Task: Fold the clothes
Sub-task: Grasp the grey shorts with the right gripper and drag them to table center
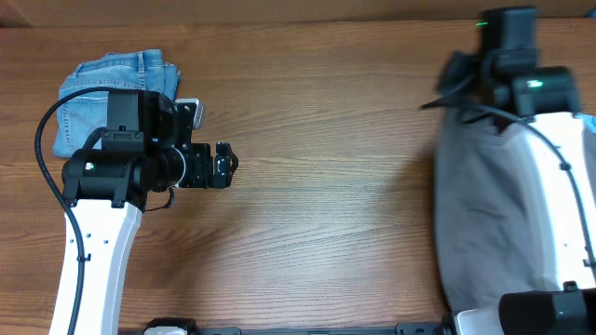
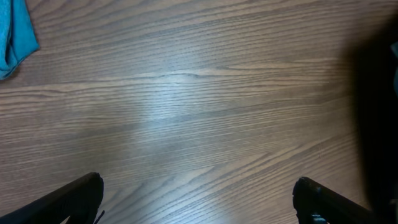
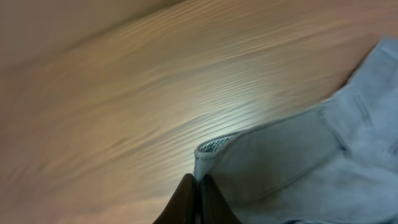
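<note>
A grey garment (image 1: 480, 214) lies at the table's right side, partly under my right arm. My right gripper (image 3: 199, 186) is shut on its corner edge (image 3: 214, 149), holding it lifted above the wood; in the overhead view the gripper (image 1: 466, 79) is at the garment's far end. A folded blue denim piece (image 1: 93, 88) lies at the far left. My left gripper (image 2: 198, 196) is open and empty over bare wood, just right of the denim in the overhead view (image 1: 223, 166).
A blue cloth corner (image 2: 15, 34) shows at the upper left of the left wrist view. The wooden table (image 1: 326, 186) spans the middle between the arms.
</note>
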Robot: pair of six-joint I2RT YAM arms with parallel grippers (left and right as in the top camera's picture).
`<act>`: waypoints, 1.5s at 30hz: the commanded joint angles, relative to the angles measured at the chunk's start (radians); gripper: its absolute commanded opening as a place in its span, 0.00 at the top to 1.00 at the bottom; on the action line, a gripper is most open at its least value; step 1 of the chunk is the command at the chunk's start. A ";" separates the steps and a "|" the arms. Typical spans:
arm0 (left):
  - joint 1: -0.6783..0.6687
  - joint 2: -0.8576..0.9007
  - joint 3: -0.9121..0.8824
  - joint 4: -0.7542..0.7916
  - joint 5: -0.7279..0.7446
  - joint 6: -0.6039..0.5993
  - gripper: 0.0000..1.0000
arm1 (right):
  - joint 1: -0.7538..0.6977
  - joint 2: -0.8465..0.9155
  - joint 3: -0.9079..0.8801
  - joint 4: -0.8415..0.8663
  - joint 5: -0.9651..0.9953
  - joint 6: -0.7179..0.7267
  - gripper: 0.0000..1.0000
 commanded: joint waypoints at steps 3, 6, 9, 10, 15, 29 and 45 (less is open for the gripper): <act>-0.004 0.002 0.084 -0.019 0.017 -0.013 0.00 | 0.257 -0.004 0.020 0.036 -0.048 -0.013 0.86; -0.003 0.002 0.131 -0.021 0.017 -0.013 0.00 | 0.354 -0.004 0.020 0.054 0.027 0.010 0.22; -0.003 0.002 0.171 -0.019 0.018 -0.012 0.00 | 0.391 -0.011 0.020 0.050 0.123 0.051 0.17; -0.003 0.002 0.178 -0.015 0.018 -0.013 0.00 | 0.391 -0.016 0.020 0.049 0.132 0.051 0.17; -0.016 0.007 0.181 0.013 0.080 0.021 0.00 | 0.340 -0.072 0.020 0.033 0.165 0.109 0.17; -0.352 0.347 0.181 0.269 0.126 0.077 0.06 | 0.197 -0.417 0.020 0.057 0.166 0.134 0.13; -0.484 0.792 0.181 0.504 0.015 0.073 0.04 | 0.198 -0.501 0.020 -0.105 0.185 0.133 0.03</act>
